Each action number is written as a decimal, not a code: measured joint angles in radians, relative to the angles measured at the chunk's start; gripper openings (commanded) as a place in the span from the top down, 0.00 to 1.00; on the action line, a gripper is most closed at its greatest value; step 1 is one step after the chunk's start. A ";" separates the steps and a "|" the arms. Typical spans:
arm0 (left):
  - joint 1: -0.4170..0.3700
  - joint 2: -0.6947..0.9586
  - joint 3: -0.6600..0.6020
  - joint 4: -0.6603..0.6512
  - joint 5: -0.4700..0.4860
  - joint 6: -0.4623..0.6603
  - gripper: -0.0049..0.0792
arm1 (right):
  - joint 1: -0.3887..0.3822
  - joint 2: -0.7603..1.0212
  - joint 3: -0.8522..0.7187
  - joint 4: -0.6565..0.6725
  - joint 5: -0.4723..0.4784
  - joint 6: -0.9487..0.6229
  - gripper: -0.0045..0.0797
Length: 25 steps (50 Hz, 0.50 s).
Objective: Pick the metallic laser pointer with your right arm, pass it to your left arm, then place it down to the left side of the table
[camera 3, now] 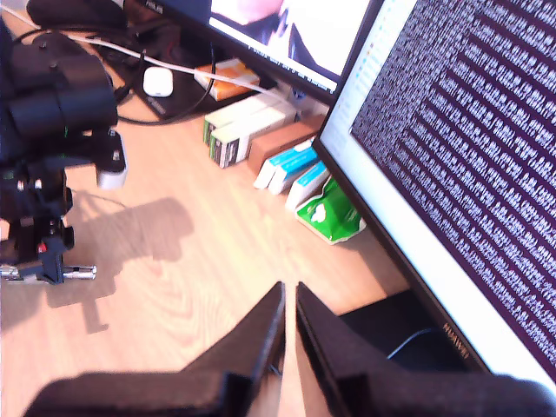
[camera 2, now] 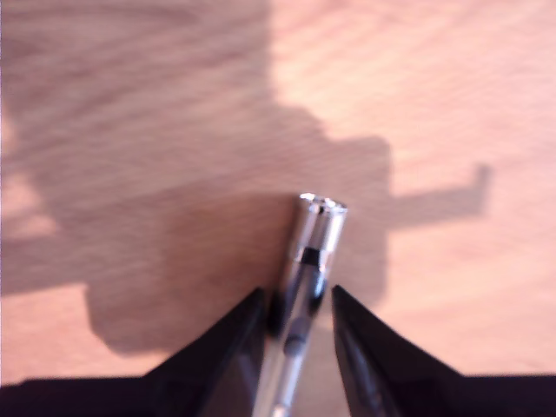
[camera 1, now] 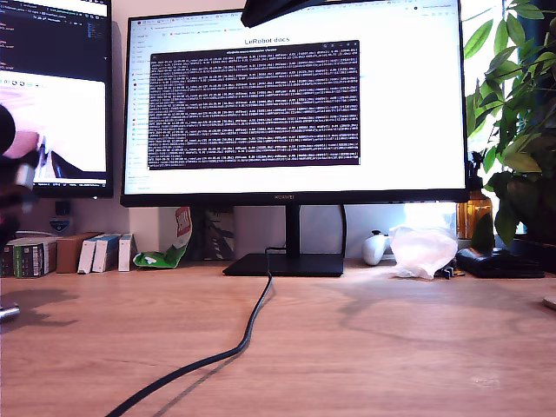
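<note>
Now: the pointer sits in my first gripper, down by the table

So, my first gripper (camera 2: pixel 295 317) has its two black jaws closed on the metallic laser pointer (camera 2: pixel 311 252). The shiny tip sticks out past the jaws, and its shadow lies just under it on the wooden table (camera 2: pixel 452 104). I think it is very low, maybe touching, but I cannot tell.

In the second wrist view I see the first arm (camera 3: pixel 52 104) holding the pointer (camera 3: pixel 52 273) flat, its long side level with the table. My second gripper (camera 3: pixel 289 326) is up high and well apart from it, jaws almost closed with nothing in them. In the exterior view the pointer's end (camera 1: pixel 7 311) peeks in at the exterior view's left edge.

I judge the next move is letting go, with the pointer lying flat.
</note>
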 measured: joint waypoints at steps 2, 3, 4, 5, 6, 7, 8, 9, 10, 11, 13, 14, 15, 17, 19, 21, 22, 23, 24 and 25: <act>0.000 0.000 0.029 -0.011 0.011 0.001 0.68 | 0.000 0.000 0.000 -0.002 0.000 0.000 0.96; 0.000 0.000 0.042 -0.014 0.023 0.002 0.68 | 0.000 0.000 0.000 -0.002 0.000 0.000 0.96; 0.000 0.000 0.061 -0.019 0.029 0.002 0.68 | 0.000 0.000 0.000 -0.003 0.000 0.000 0.96; 0.000 0.000 0.077 -0.026 0.034 0.002 0.68 | 0.000 0.000 0.000 -0.003 0.000 0.000 0.96; 0.000 0.000 0.089 -0.031 0.039 0.002 0.68 | 0.000 0.000 0.000 -0.003 0.000 0.000 0.96; 0.000 0.000 0.106 -0.038 0.044 0.003 0.68 | 0.000 0.000 0.000 -0.003 0.000 0.000 0.96; 0.000 0.000 0.116 -0.043 0.049 0.003 0.68 | 0.000 0.000 0.000 -0.003 0.000 0.000 0.96; 0.000 0.000 0.127 -0.049 0.052 0.003 0.69 | 0.000 0.000 0.000 -0.003 0.000 0.000 0.96; 0.000 0.000 0.137 -0.058 0.053 0.003 0.71 | 0.000 0.000 0.000 -0.004 0.000 0.000 0.96; 0.000 0.000 0.144 -0.067 0.053 0.003 0.73 | 0.000 0.000 0.000 -0.005 0.000 0.000 0.96; 0.000 0.000 0.153 -0.083 0.055 0.003 0.79 | 0.000 0.000 0.000 -0.008 0.000 0.000 0.96; 0.000 0.000 0.154 -0.090 0.057 0.003 0.83 | 0.000 0.000 0.000 -0.012 0.000 0.001 0.96; 0.000 0.000 0.154 -0.093 0.061 0.003 0.86 | 0.000 0.000 0.000 -0.015 0.001 0.003 0.96; 0.000 0.000 0.154 -0.096 0.074 0.003 0.94 | 0.000 0.000 0.000 -0.024 0.002 0.006 0.96; 0.000 -0.001 0.154 -0.084 0.096 0.007 0.97 | -0.001 0.000 0.000 -0.029 0.004 0.023 0.96; 0.000 -0.003 0.154 -0.064 0.124 0.010 0.97 | -0.003 0.000 0.000 -0.029 0.004 0.027 0.96; 0.000 -0.006 0.154 -0.049 0.138 0.010 0.97 | -0.007 0.000 0.000 -0.029 0.004 0.028 0.96; 0.000 -0.009 0.154 -0.034 0.150 0.010 0.97 | -0.011 0.000 0.000 -0.028 0.005 0.028 0.96; 0.000 -0.015 0.154 -0.019 0.157 0.011 0.97 | -0.015 0.000 0.000 -0.028 0.009 0.037 0.96; 0.000 -0.022 0.154 -0.004 0.160 0.011 0.97 | -0.017 0.000 0.000 -0.027 0.014 0.037 0.96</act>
